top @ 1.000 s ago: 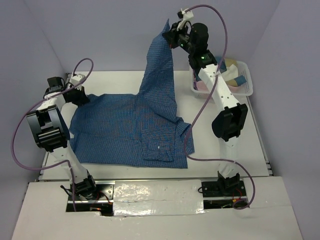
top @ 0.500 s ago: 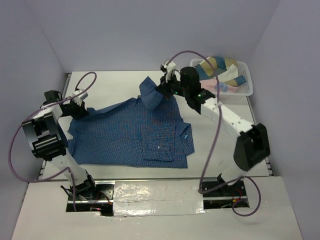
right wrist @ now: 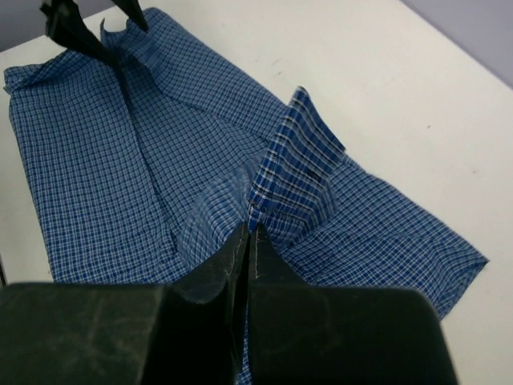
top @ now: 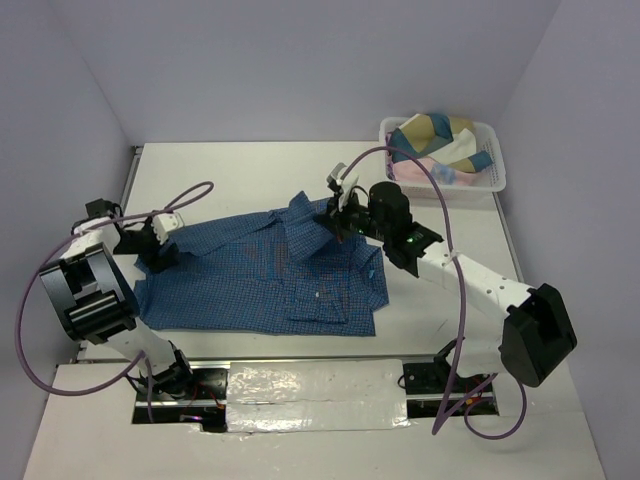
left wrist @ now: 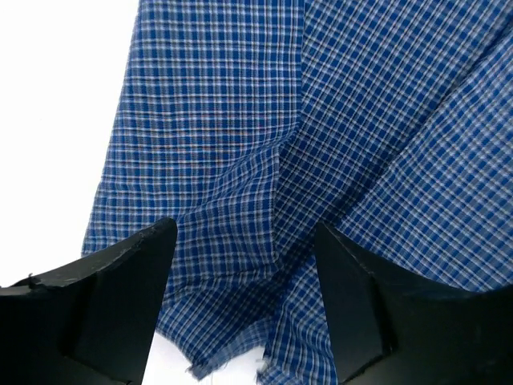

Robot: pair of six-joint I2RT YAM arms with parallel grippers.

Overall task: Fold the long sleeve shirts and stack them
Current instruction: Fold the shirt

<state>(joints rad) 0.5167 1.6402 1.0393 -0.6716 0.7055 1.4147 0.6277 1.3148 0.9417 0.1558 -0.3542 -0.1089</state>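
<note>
- Since a second ago: brought the right jaws down from high at the back to a lower point still well above the tabletop [top: 250, 165], laying the lifted side of the shirt [top: 250, 280] across its own body; sprung the left jaws apart from a closed pinch.
- Right jaws: pressed together on a raised fold of the checked cloth, probably to keep the folded-over part from sliding back before being laid flat.
- Left jaws: spread wide over the shirt's left edge, clamping nothing; likely let go with no more need to hold that edge taut.
- Shirt: spread on the middle of the tabletop, mostly flat, with one ridge tented up under the right jaws.
- Further out, at the far right corner: a white basket [top: 480, 185] of other clothes, well apart from the shirt.
- Judged as mid-fold: one side turned over, not yet released or smoothed, and no stack to be seen.
</note>
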